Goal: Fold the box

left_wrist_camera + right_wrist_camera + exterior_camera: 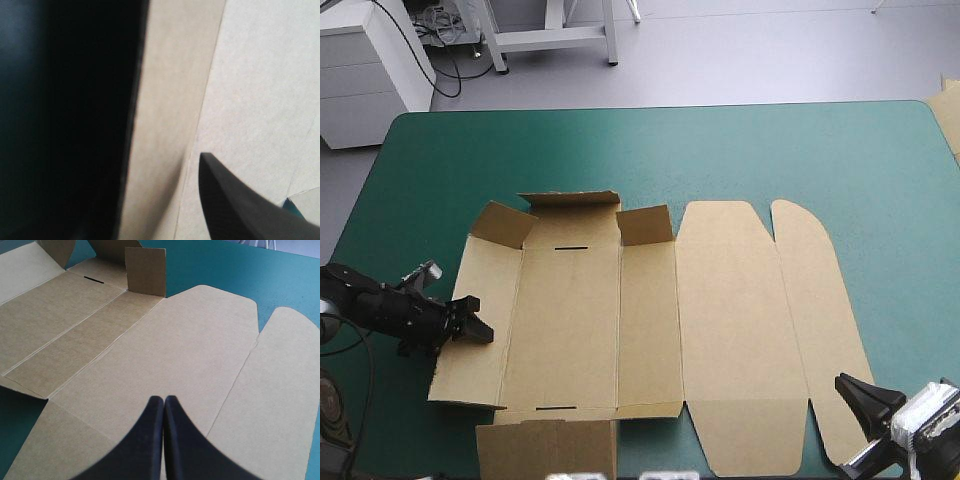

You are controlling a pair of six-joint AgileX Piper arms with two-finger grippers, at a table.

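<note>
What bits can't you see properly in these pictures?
Left wrist view: a dark blur covers everything to one side of the box, so whether the left gripper grips it cannot be told.
High view: the near flap is cut off by the bottom edge.
High view: another board piece is cut off by the right edge.
Right wrist view: the shut right gripper hides the board under it.

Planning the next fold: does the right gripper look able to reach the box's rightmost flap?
Probably yes. The right gripper, shut, is at the near end of the box's rightmost flap, which lies flat with nothing on it.
</note>
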